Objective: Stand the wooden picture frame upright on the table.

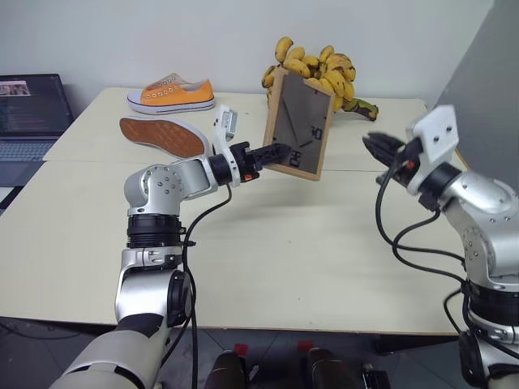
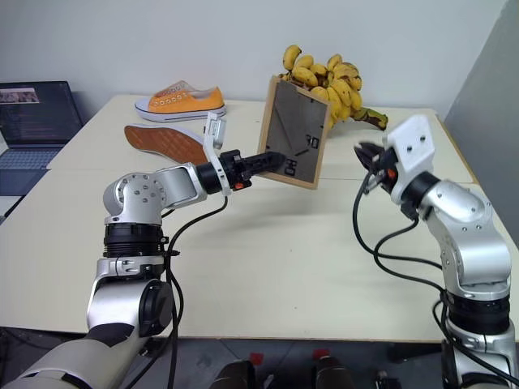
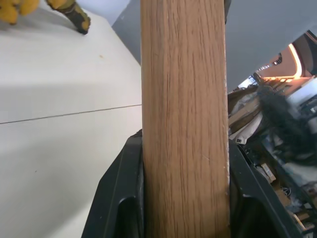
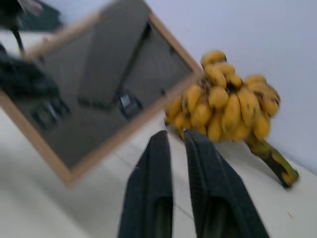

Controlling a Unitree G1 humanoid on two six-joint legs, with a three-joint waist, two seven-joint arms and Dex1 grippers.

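Above the table, left jaws clamp the wooden picture frame edge (tilted, airborne); right jaws slightly parted, well apart.

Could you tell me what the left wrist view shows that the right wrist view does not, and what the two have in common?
The left wrist view alone shows up close the left gripper clamped on the light-wood edge of the wooden picture frame, with cluttered room space beyond the table's edge.

The right wrist view alone shows up close the right gripper, slightly parted and holding nothing, and the frame's dark grey back.

Both show the frame, the pale table and the bunch of bananas, though the left wrist view catches just its tips.
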